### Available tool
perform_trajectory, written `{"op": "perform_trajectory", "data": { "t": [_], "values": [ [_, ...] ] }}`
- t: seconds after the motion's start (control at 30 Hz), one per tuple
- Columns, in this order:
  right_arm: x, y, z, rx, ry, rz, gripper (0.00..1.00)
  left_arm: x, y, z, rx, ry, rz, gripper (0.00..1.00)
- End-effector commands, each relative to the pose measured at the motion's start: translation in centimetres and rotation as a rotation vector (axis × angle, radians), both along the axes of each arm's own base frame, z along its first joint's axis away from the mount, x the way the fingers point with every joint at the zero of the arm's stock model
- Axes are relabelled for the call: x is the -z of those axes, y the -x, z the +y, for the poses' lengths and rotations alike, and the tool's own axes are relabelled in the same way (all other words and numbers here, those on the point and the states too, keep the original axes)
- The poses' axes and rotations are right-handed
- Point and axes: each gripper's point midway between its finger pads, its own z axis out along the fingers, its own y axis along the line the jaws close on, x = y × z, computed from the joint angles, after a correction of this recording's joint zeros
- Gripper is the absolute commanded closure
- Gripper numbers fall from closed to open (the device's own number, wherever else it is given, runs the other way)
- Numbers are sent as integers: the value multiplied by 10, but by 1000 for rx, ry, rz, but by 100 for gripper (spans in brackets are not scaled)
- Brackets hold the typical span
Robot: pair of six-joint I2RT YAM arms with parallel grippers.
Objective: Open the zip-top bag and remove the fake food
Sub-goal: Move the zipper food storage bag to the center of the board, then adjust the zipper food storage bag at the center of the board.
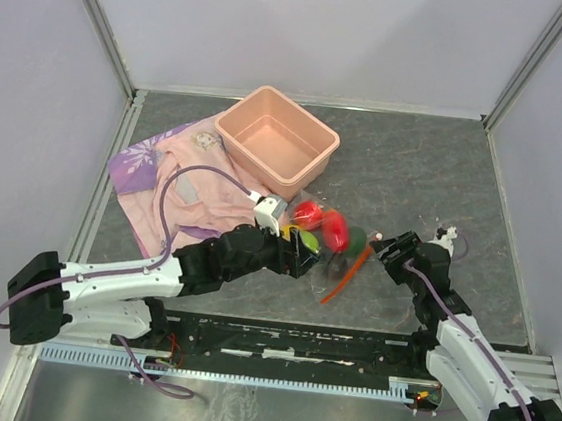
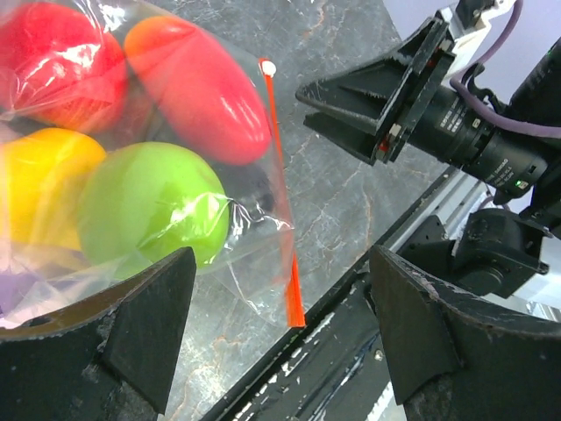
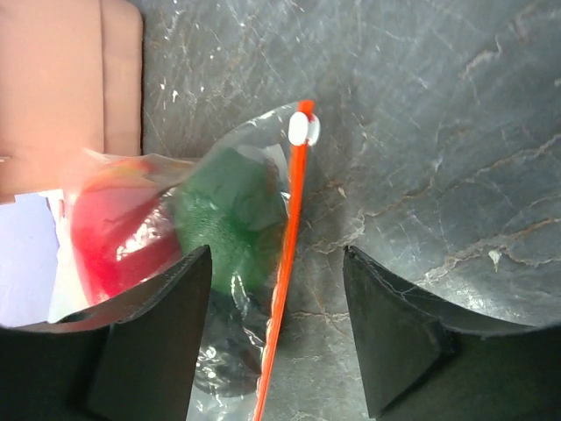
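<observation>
Zip-top bag [image 3: 254,132] is lying flat on the worktop [image 3: 438,132], apparently zipped, directly below the right tool [image 3: 276,254]. Fake food [image 2: 153,210] is sitting inside it, with red, green and yellow pieces bunching toward that tool's left finger. Orange zip strip [image 3: 285,289] is running lengthwise through the gap between the right tool's jaws, and the white slider [image 3: 304,130] is sitting just ahead of its fingertips. Right tool is grasping nothing, jaws apart and straddling the strip. Left tool [image 2: 282,254] is hovering released too, the bag's body lying under its left finger. Judgement: the step in hand is taking hold of the slider. Doing it well is looking like this: advancing the right tool until the slider is sitting between the pads and pinching only that, while the left tool is pinning film beside the strip so the bag is not dragging along. Risk: catching loose film instead. Pink tub [image 1: 282,178] is lying beyond both tools, and printed cloth [image 1: 164,173] is lying beside the left one.
</observation>
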Motion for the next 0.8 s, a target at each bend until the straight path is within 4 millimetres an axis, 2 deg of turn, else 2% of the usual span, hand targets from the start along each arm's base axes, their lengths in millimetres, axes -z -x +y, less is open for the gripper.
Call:
{"op": "perform_trajectory", "data": {
  "t": [0.0, 0.17, 0.33, 0.47, 0.7, 0.77],
  "values": [
    [-3, -6, 7, 36, -125, -29, 32, -33, -18, -7, -45, 53, -109, 14],
    [9, -8, 9, 31, -145, -11, 38, -30, -23, -3, -59, 40, -116, 14],
    [20, -12, 14, 12, -158, 0, 53, -29, -23, 3, -69, 41, -112, 14],
    [27, -14, 18, -7, -166, 1, 59, -24, -21, 7, -72, 36, -100, 14],
    [25, -19, 21, -35, -156, -23, 60, -22, -20, 8, -72, 41, -92, 14],
    [25, -20, 21, -39, -155, -26, 63, -23, -20, 7, -69, 43, -92, 14]
  ]
}}
